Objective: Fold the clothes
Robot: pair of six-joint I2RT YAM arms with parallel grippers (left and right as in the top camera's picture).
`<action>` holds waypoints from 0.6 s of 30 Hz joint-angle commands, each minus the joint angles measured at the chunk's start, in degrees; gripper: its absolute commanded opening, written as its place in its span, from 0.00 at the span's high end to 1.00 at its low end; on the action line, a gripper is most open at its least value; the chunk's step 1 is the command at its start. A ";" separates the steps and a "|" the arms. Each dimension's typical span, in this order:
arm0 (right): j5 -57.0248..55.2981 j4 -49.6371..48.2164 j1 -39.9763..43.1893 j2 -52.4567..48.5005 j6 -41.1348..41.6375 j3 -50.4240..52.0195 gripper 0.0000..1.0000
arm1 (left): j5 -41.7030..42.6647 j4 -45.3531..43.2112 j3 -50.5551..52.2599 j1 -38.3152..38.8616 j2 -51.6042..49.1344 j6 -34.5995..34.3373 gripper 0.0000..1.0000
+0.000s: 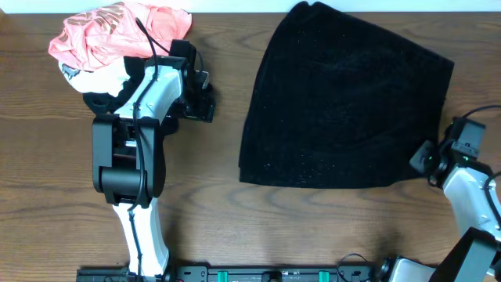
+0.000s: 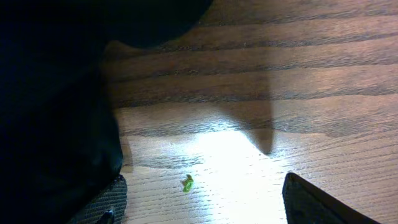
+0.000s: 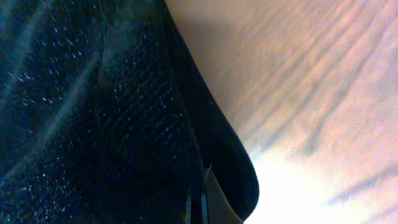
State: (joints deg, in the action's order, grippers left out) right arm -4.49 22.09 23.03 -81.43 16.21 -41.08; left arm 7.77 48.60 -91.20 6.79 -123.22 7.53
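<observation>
A black garment (image 1: pixel 344 102) lies spread flat on the wooden table, centre-right. My right gripper (image 1: pixel 423 159) is at its near right corner. In the right wrist view its fingers (image 3: pixel 202 199) are pressed together on the hem of the black garment (image 3: pixel 93 124). My left gripper (image 1: pixel 202 98) sits left of the garment, apart from it, next to a pile of pink and white clothes (image 1: pixel 117 35). In the left wrist view its jaws (image 2: pixel 205 199) are wide open over bare wood with nothing between them.
A dark mass (image 2: pixel 50 112) fills the left of the left wrist view; I cannot tell what it is. A tiny green speck (image 2: pixel 187 182) lies on the wood between the left jaws. The table's back edge runs just behind the pile and the garment.
</observation>
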 commanded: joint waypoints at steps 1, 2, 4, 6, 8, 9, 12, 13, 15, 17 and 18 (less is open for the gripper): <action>-1.44 -3.26 1.22 -1.62 -1.07 -0.02 0.99 | 0.76 0.15 0.61 -0.33 1.38 0.28 0.20; -1.77 -3.89 1.46 -2.01 -1.05 -0.02 0.99 | 0.76 0.15 0.61 -0.31 1.38 0.28 0.20; -2.01 -5.20 2.23 -3.08 -1.03 -0.02 0.99 | 0.76 0.15 0.61 -0.24 1.38 0.28 0.20; -2.49 -5.84 3.23 -4.20 -0.92 -0.02 0.99 | 0.79 0.15 0.61 -0.22 1.38 0.26 0.19; -2.82 -5.84 4.35 -5.05 -0.39 -0.02 0.98 | 0.83 0.17 0.61 -0.17 1.38 0.07 0.20; -2.80 -5.70 5.16 -5.42 -0.33 -0.02 0.99 | 1.31 0.20 0.61 -0.07 1.38 0.09 0.20; -3.04 -4.35 7.76 -5.68 2.34 -0.02 0.99 | 4.11 0.07 0.61 0.15 1.38 0.11 0.20; -3.02 -3.87 8.61 -5.66 3.58 -0.02 0.99 | 4.70 0.00 0.61 0.33 1.38 0.13 0.20; -1.66 -3.43 10.08 -5.66 4.79 -0.04 0.98 | 4.85 -0.17 0.61 0.79 1.38 0.13 0.20; 0.02 -3.32 10.73 -5.60 4.76 -0.07 0.99 | 4.85 -0.52 0.61 1.33 1.38 0.13 0.20; 0.28 -3.26 10.78 -5.57 4.76 -0.07 0.98 | 4.85 -0.66 0.61 1.55 1.38 0.13 0.19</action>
State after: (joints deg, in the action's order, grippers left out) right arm -3.95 18.57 32.47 -86.65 18.74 -41.08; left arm 11.44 48.01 -91.20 7.53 -123.22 7.51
